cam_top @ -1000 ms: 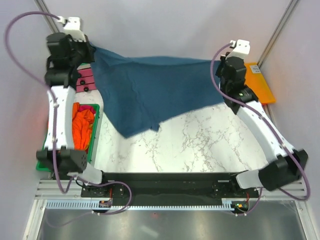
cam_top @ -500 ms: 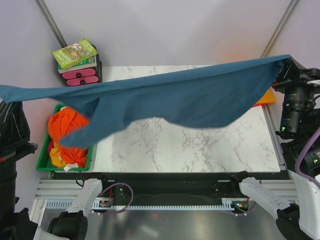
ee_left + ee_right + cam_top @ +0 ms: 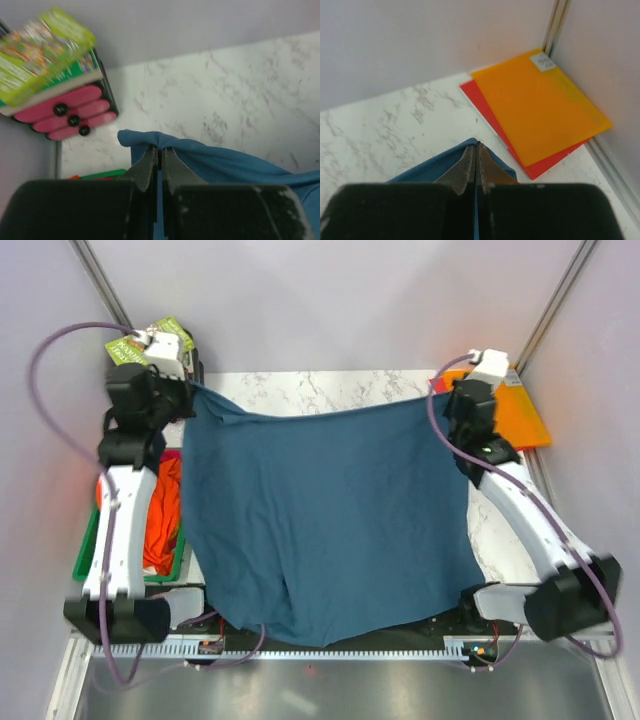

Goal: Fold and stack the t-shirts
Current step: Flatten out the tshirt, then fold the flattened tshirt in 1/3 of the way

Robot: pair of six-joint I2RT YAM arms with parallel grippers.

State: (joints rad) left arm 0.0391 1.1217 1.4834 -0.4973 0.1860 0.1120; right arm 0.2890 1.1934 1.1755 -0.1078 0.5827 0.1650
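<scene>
The dark teal-blue t-shirt (image 3: 330, 520) hangs spread wide between both arms over the marble table, its lower edge reaching past the table's near edge. My left gripper (image 3: 190, 390) is shut on its far left corner (image 3: 150, 142). My right gripper (image 3: 447, 398) is shut on its far right corner (image 3: 445, 167). Orange t-shirts (image 3: 162, 515) lie bunched in the green bin (image 3: 85, 550) at the left, partly hidden by the left arm.
A stack of books on a pink-and-black holder (image 3: 160, 340) stands at the far left corner, also in the left wrist view (image 3: 55, 75). Flat orange and red plastic folders (image 3: 540, 112) lie at the far right corner (image 3: 520, 415). Marble table (image 3: 330, 385).
The arms swung the shirt up and out wide, then came back over the far edge of the table. The shirt now hangs flat and spread instead of bunched.
</scene>
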